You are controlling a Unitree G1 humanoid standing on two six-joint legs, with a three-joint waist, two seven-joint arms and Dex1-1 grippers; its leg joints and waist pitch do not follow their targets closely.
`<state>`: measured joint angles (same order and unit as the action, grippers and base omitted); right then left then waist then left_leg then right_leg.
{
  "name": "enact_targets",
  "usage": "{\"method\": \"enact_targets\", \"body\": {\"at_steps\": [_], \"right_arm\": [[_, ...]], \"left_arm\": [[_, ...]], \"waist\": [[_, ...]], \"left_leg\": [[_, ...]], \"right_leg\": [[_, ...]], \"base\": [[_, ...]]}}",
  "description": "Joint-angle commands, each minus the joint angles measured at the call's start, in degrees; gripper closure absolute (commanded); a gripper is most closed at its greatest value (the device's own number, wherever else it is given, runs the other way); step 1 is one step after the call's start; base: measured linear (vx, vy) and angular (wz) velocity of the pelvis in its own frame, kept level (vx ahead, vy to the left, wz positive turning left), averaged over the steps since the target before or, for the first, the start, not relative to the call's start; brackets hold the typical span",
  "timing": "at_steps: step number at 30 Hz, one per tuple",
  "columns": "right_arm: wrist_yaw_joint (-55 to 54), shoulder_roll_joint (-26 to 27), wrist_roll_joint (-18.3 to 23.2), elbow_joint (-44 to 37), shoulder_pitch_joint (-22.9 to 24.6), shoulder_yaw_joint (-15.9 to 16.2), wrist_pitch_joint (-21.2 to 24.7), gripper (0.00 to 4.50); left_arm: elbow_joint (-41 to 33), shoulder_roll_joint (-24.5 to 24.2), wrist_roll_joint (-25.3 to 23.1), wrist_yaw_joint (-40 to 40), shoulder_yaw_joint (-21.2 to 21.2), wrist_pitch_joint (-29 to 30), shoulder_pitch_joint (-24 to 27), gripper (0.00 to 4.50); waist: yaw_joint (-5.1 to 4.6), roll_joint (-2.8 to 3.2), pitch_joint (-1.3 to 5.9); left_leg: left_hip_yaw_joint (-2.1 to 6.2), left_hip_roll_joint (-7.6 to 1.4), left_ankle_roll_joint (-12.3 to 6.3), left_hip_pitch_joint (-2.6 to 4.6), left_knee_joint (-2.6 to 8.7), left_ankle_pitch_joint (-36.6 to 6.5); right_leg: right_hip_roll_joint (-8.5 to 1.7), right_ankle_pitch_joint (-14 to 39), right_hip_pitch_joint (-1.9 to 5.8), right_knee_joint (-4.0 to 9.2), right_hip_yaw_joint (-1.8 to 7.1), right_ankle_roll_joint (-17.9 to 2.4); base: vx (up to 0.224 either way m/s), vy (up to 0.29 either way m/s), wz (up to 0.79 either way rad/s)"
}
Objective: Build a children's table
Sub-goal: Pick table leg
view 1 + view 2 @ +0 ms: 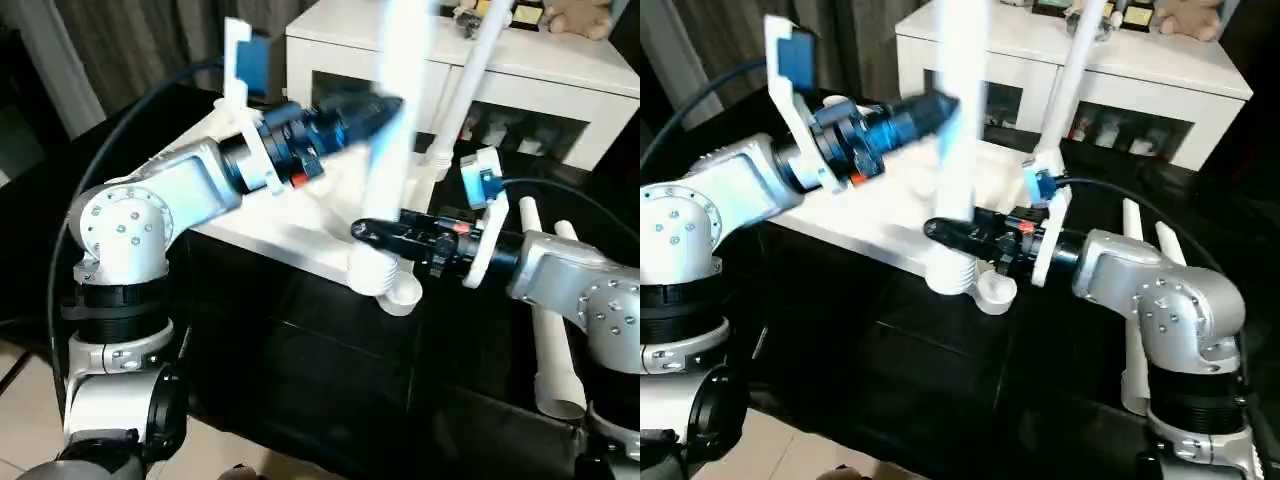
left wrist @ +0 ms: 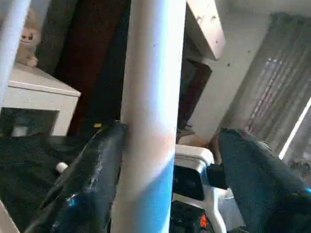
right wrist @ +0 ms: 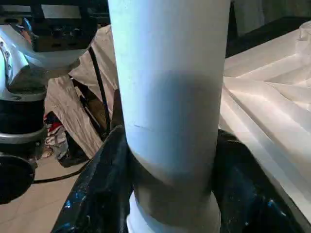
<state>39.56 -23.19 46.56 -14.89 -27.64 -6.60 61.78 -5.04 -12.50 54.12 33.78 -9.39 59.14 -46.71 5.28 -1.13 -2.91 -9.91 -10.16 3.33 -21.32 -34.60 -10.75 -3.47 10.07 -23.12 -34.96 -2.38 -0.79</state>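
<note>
1. Table top (image 1: pixel 300 245) lies upside down on a black surface (image 1: pixel 300 400), ribbed underside up; much of it is hidden behind both arms, and its far part is hard to make out.
2. Right gripper (image 3: pixel 170 194) is closed on the near leg (image 1: pixel 395 150) low down, just above the corner socket (image 1: pixel 385 280); both black fingers (image 3: pixel 97 194) press the leg's sides in the right wrist view.
3. Left gripper (image 2: pixel 170 184) stands open around the same leg higher up: one finger (image 2: pixel 92 184) touches it, the other is apart, with a gap between.
4. The near leg is held upright beside the empty socket at the top's near corner; it is blurred in the head views and its upper end is cut off by the frame edge.
5. A second leg (image 1: pixel 460 90) rises, slightly tilted, from a far socket (image 1: pixel 437 160), its top also cut off.
6. Two more legs (image 1: pixel 552 340) lie on the black surface just beside the right arm (image 1: pixel 570 280), partly covered by it.
7. The socket's lip (image 1: pixel 405 295) overhangs the black surface toward the robot; open black surface lies near of it.
8. The left arm (image 1: pixel 180 195) crosses over the top's left edge.
9. A white cabinet (image 1: pixel 560 70) stands close behind the top, a plush toy (image 1: pixel 580 18) on it, cut off at the frame edge.
</note>
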Motion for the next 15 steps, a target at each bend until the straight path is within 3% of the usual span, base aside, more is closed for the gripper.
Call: {"method": "enact_targets", "body": {"at_steps": [1, 7, 12, 15], "right_arm": [[0.21, -1.05, -1.27, -0.33, 0.13, 0.68, -1.40, 2.57], [-2.13, -1.13, -4.48, -0.51, -0.20, 2.61, -3.17, 2.59], [-6.87, -1.07, -11.67, 1.24, -1.26, 5.91, -7.77, 2.59], [-9.28, -1.42, -16.52, 2.20, -1.58, 8.42, -10.48, 2.59]], "left_arm": [[-1.18, 0.18, -0.30, 0.17, 1.60, 0.45, 0.28, 0.79], [-0.01, 1.44, -5.82, -4.48, 4.06, -2.82, 0.57, 0.34], [3.43, 2.11, -17.63, -12.45, 8.79, -10.37, 1.46, 0.00], [4.80, 2.55, -20.59, -15.47, 9.31, -11.86, 1.61, 0.00]], "waist": [[0.19, -0.12, 3.59], [0.10, -0.18, 3.70], [-0.03, -0.25, 3.66], [-0.13, -0.26, 3.70]], "left_leg": [[0.62, -2.14, 1.92, 0.68, 3.97, -7.24], [0.66, -2.21, 1.78, 0.58, 3.89, -6.18], [0.73, -2.23, 2.17, 0.53, 3.95, -6.74], [0.75, -2.19, 2.69, 0.59, 3.94, -6.73]], "right_leg": [[-3.83, 13.42, 2.94, 4.04, 2.19, -7.38], [-3.82, 11.39, 3.09, 3.91, 2.23, -7.42], [-3.84, 13.06, 3.04, 4.18, 2.28, -5.69], [-3.78, 12.27, 2.97, 4.09, 2.26, -5.80]], "base": [[0.000, 0.000, 0.00], [0.000, 0.000, 0.00], [0.000, 0.000, 0.00], [0.000, 0.000, 0.00]]}}
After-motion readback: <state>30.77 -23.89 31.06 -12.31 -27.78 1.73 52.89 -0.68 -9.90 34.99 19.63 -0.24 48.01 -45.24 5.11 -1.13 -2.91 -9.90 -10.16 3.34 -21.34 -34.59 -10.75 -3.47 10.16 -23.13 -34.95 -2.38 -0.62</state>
